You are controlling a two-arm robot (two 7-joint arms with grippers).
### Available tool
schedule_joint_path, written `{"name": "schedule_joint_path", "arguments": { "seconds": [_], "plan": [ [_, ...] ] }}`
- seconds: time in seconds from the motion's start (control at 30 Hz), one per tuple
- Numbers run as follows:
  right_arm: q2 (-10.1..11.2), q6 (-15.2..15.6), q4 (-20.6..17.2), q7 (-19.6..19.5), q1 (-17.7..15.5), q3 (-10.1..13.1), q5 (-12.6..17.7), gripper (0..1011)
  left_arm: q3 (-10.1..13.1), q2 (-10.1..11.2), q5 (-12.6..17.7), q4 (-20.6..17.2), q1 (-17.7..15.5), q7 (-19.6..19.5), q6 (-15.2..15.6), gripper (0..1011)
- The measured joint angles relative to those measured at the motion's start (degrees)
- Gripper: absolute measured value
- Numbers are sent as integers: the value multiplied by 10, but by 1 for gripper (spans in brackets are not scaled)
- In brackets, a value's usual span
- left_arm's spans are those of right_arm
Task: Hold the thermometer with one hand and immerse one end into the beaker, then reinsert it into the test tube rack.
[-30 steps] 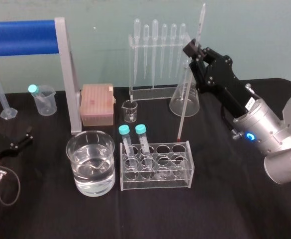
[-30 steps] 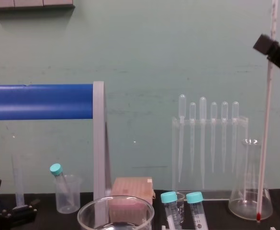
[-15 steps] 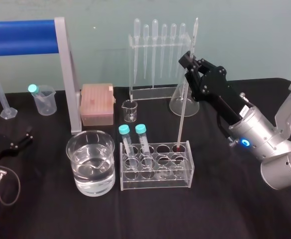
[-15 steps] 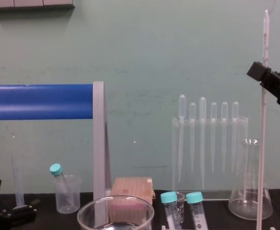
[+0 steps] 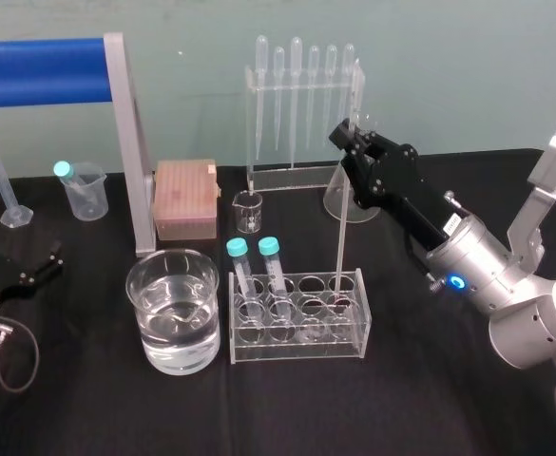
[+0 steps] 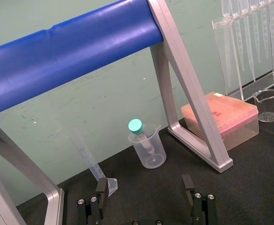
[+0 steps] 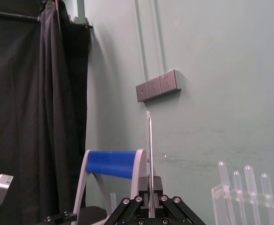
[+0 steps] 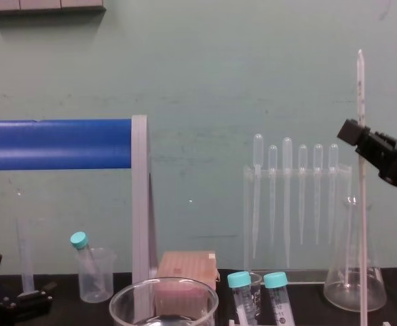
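- Right gripper [image 5: 350,141] is over the far right end of the rack [image 5: 297,328], its fingers pinching the thermometer [image 5: 340,237] on the upper part
- Thermometer stands near upright, leaning slightly; its top end rises above the gripper and its lower end sits inside the rack's far right hole
- Whether the tip rests on the rack floor cannot be told from the head view
- Chest view: thermometer [image 8: 362,244] runs down in front of the flask [image 8: 344,288], clamped by the right gripper [image 8: 358,134]
- Beaker [image 5: 173,309] stands just left of the rack, apart from the thermometer, about half full of clear liquid
- Two capped tubes [image 5: 270,249] occupy the rack's left holes
- Left gripper [image 5: 32,271] lies low at the table's [image 5: 430,380] left edge, well apart from the beaker; in its wrist view the left gripper [image 6: 144,187] has fingers spread and holds nothing
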Motion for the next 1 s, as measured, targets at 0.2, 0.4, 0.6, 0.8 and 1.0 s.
{"name": "schedule_joint_path", "arguments": {
  "seconds": [0.2, 0.4, 0.6, 0.8, 1.0],
  "plan": [
    [-1, 4, 11, 0, 0, -2, -2, 57, 0, 0, 0, 0, 0, 0, 0, 1008],
    [1, 10, 17, -4, -2, -2, -8, 56, 0, 0, 0, 0, 0, 0, 0, 1008],
    [0, 13, 21, -7, -4, -2, -8, 56, 0, 0, 0, 0, 0, 0, 0, 1008],
    [0, 23, 21, -16, -5, -3, -10, 57, 0, 0, 0, 0, 0, 0, 0, 1008],
    [0, 25, 21, -17, -6, -3, -11, 56, 0, 0, 0, 0, 0, 0, 0, 1008]
  ]
}}
